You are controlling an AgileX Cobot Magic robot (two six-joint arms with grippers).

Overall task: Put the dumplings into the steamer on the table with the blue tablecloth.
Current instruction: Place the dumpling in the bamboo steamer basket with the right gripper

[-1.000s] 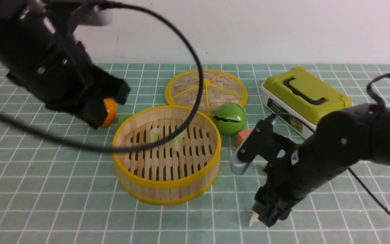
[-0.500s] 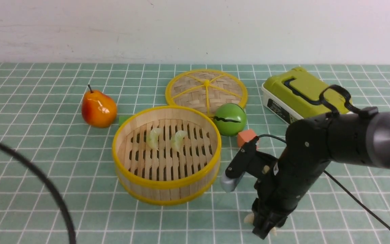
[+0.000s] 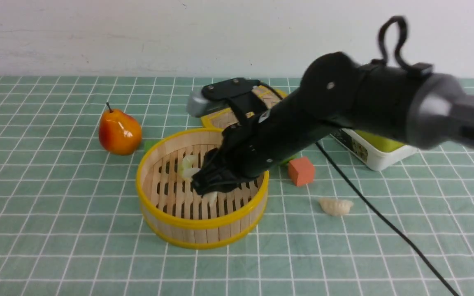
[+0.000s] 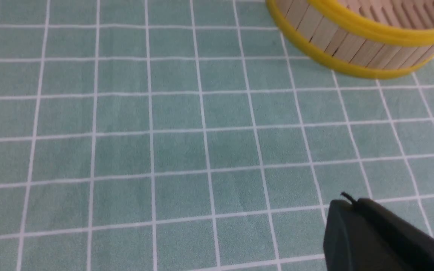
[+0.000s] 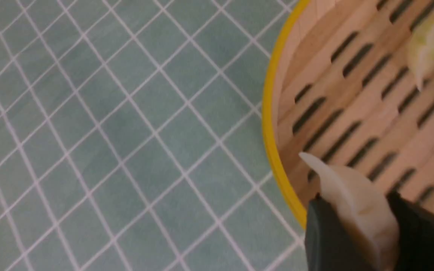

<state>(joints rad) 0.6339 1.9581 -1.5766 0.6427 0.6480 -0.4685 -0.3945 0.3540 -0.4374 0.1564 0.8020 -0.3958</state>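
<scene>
Front: right gripper [image 3: 211, 187] hovers above steamer [image 3: 200, 224], over the slats; white tip of held dumpling [image 3: 211, 198] pokes out below it. Green dumpling [image 3: 187, 164] lies on slats, just left of it. Loose dumpling [image 3: 335, 206] lies on tablecloth [image 3: 56, 213], right of steamer, near side of orange cube [image 3: 301, 171]. L wrist: left gripper [image 4: 352, 212] has fingers together, empty, above bare cloth. R wrist: fingers clamped on held dumpling's middle, its tip just inside rim. Risks: opening jaws could nudge green dumpling; a high drop could bounce over rim; cable [image 3: 385, 224] may drag loose dumpling.
</scene>
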